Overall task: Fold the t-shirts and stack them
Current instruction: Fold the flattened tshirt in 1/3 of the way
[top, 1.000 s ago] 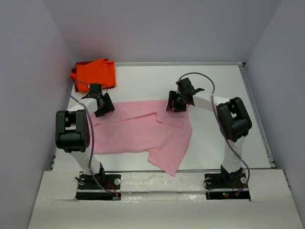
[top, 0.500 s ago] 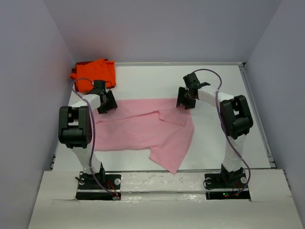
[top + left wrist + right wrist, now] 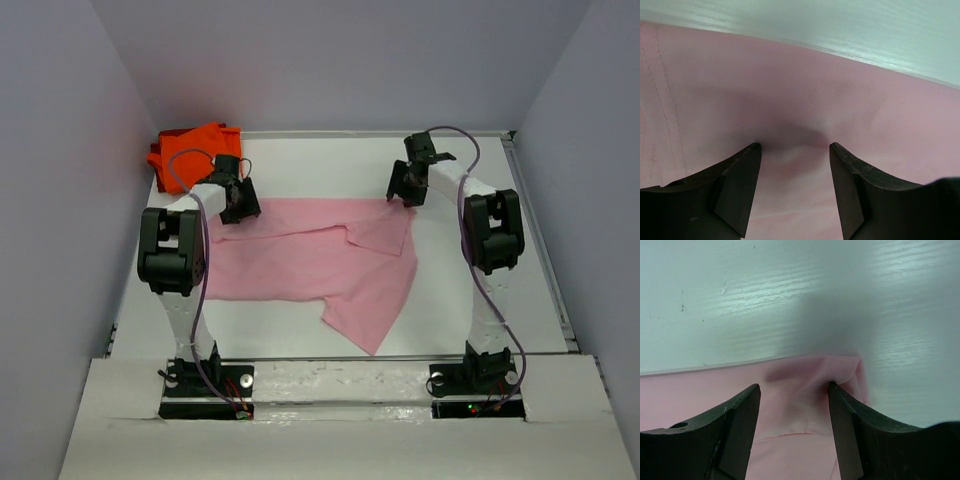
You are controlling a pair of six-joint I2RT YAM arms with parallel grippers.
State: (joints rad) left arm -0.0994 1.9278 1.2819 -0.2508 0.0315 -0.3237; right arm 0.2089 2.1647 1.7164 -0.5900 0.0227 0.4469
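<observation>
Left gripper (image 3: 795,146) jaws apart, tips on far edge of pink shirt (image 3: 300,265); right gripper (image 3: 794,385) likewise. Orange shirt (image 3: 195,155) beside left gripper, table (image 3: 320,165) far-left corner.

pink shirt (image 3: 310,265) lying rumpled on the table (image 3: 320,165), left gripper (image 3: 240,203) and right gripper (image 3: 403,188) hanging out at its far corners, orange shirt (image 3: 195,152) sitting bunched far left

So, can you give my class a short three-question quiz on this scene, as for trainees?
1. True or false: the orange shirt lies under the pink shirt.
2. The left end effector and right end effector both touch: A pink shirt, B orange shirt, C neither.
3. Fill in: the orange shirt sits in the table's far-____ corner.
Key: 1 false; 2 A; 3 left.
</observation>
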